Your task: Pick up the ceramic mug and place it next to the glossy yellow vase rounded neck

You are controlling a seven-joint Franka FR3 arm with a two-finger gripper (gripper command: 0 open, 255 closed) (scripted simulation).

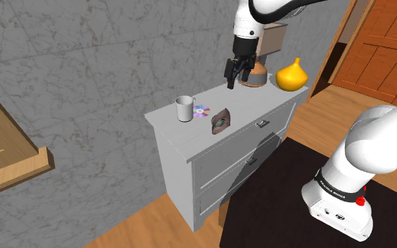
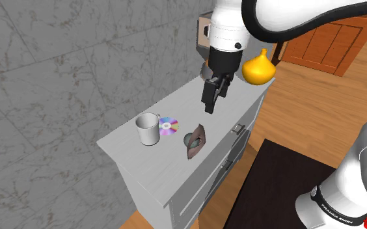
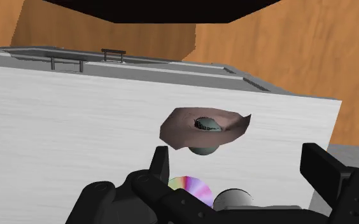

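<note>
Pale grey mug [image 1: 184, 109], just one, stands upright on the white dresser [image 1: 183, 134], handle perhaps toward the single rainbow disc [image 1: 202, 110], well apart from one glossy yellow vase [image 1: 292, 75]; black gripper [image 1: 234, 76] has its jaws spread.

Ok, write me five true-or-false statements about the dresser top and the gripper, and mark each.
1. The gripper holds the mug. False: its fingers stand apart, empty, above the dresser.
2. A disc lies beside the mug. True.
3. The yellow vase lies on its side. False: it stands upright.
4. The mug stands upright. True.
5. The mug sits next to the yellow vase. False: they are at opposite ends of the dresser top.
</note>
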